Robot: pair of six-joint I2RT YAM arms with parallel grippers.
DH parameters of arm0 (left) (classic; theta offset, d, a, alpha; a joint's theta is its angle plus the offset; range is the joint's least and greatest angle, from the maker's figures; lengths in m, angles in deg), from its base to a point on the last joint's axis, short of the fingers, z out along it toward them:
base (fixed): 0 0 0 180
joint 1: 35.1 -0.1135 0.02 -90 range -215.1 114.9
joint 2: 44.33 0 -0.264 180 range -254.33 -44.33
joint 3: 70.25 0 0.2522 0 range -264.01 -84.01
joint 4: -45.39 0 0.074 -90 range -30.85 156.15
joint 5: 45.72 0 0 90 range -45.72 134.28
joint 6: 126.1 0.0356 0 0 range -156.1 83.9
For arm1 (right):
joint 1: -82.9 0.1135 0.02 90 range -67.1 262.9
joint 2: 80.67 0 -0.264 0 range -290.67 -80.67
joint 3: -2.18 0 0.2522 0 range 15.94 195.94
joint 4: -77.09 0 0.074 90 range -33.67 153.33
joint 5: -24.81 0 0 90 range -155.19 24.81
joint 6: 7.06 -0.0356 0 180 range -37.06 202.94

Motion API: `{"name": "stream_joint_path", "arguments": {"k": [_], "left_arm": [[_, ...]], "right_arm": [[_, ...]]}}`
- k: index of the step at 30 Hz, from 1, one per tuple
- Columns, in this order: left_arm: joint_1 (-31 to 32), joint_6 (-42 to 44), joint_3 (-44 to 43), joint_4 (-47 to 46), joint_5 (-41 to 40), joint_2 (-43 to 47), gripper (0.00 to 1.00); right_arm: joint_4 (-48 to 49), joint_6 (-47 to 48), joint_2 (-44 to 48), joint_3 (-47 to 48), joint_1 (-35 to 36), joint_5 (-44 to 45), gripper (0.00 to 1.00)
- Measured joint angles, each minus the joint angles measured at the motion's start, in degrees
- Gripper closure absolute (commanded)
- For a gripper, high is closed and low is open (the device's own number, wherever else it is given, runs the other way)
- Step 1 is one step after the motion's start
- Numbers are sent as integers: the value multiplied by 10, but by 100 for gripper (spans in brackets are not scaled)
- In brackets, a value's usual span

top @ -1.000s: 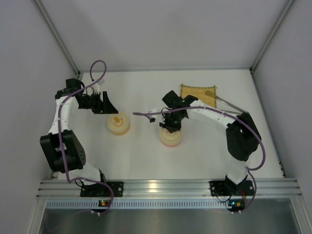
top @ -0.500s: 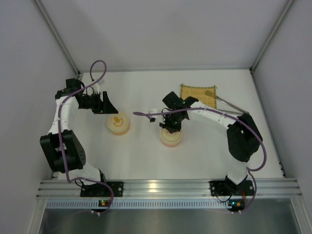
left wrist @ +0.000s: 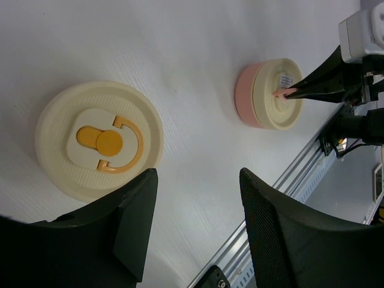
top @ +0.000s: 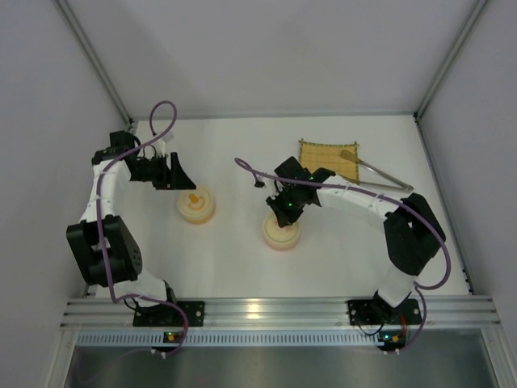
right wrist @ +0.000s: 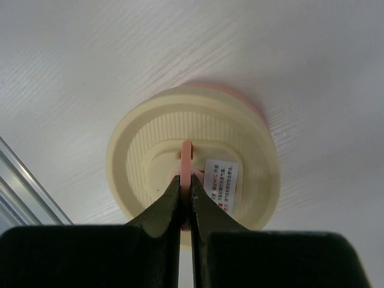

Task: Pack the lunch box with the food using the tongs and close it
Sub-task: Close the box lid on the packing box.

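A round pink lunch box (top: 281, 234) with a cream lid (right wrist: 138, 156) stands mid-table. My right gripper (top: 284, 212) (right wrist: 185, 183) is shut on the lid's upright pink handle (right wrist: 186, 153). A second cream box with an orange handle (top: 195, 204) (left wrist: 99, 141) sits to its left. My left gripper (top: 174, 172) (left wrist: 198, 180) hovers open and empty just behind that box. The silver tongs (top: 380, 174) lie at the right, one end on the mat. The food is out of view.
A woven yellow mat (top: 327, 158) lies at the back right. Grey walls enclose the table on three sides. The aluminium rail (top: 275, 309) with both arm bases runs along the near edge.
My right wrist has turned and shifted a little right while staying shut on the pink handle; its purple cable swung back. The pink box slid slightly nearer. The left arm stayed still.
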Motion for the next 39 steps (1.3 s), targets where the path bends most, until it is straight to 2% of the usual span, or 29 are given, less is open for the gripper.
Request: {"name": "stream_joint_path", "arguments": {"k": [5, 14, 17, 18, 21, 29, 33, 35, 39], "left_arm": [[0, 0, 2, 0, 0, 0, 38], [0, -1, 5, 0, -2, 0, 38], [0, -1, 5, 0, -3, 0, 38], [0, -1, 5, 0, -3, 0, 38], [0, -1, 5, 0, -5, 0, 38], [0, 0, 5, 2, -6, 0, 38], [0, 1, 5, 4, -6, 1, 38], [0, 1, 5, 6, -5, 3, 38], [0, 4, 4, 10, -4, 10, 38]], "right_arm": [[42, -85, 20, -35, 0, -5, 100], [70, -160, 15, -47, -2, -54, 100], [70, -170, 9, -43, -2, -66, 89], [71, -174, 9, -43, -2, -69, 81], [71, -177, 9, -43, -2, -84, 65], [67, -169, 13, -40, -1, -98, 56], [60, -158, 22, -40, -1, -91, 39], [56, -150, 28, -40, -1, -84, 35], [50, -138, 37, -40, -1, -69, 20]]}}
